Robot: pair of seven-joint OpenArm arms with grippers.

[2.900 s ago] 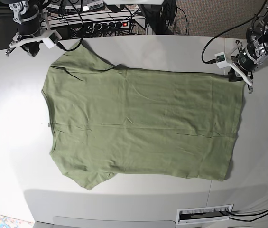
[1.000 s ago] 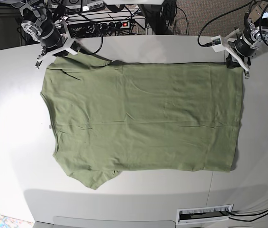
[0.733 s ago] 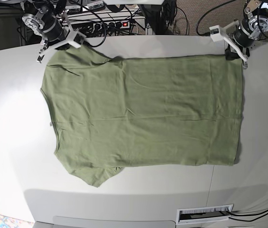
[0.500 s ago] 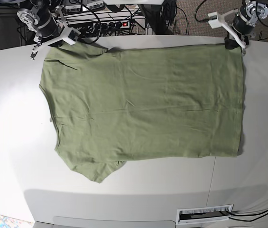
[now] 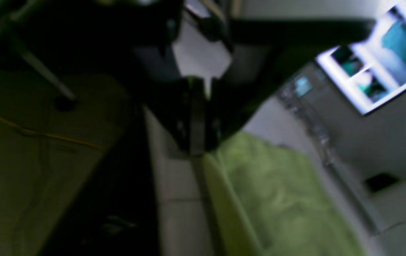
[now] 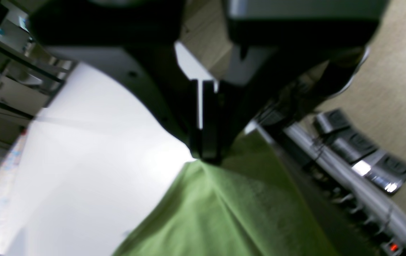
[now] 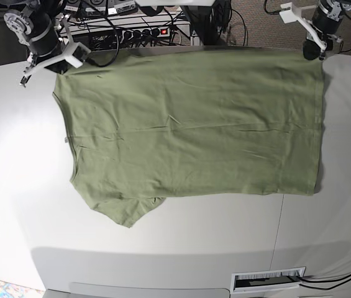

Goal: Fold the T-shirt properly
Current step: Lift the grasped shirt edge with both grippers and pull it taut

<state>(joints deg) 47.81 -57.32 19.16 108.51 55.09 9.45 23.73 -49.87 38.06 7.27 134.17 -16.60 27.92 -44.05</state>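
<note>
Base view: T-shirt (image 7: 194,124) lay spread on white table (image 7: 13,186), far edge raised.
Left wrist view: left gripper (image 5: 197,147) was clamped on its hem corner.
Right wrist view: right gripper (image 6: 206,156) pinched the shoulder corner.

A pale grey tabletop (image 7: 13,186) fills the view, with a power strip (image 7: 144,31) and tangled black cables (image 7: 237,25) behind it.

Right claw (image 6: 204,156) clamped on T-shirt (image 6: 224,213)
</note>
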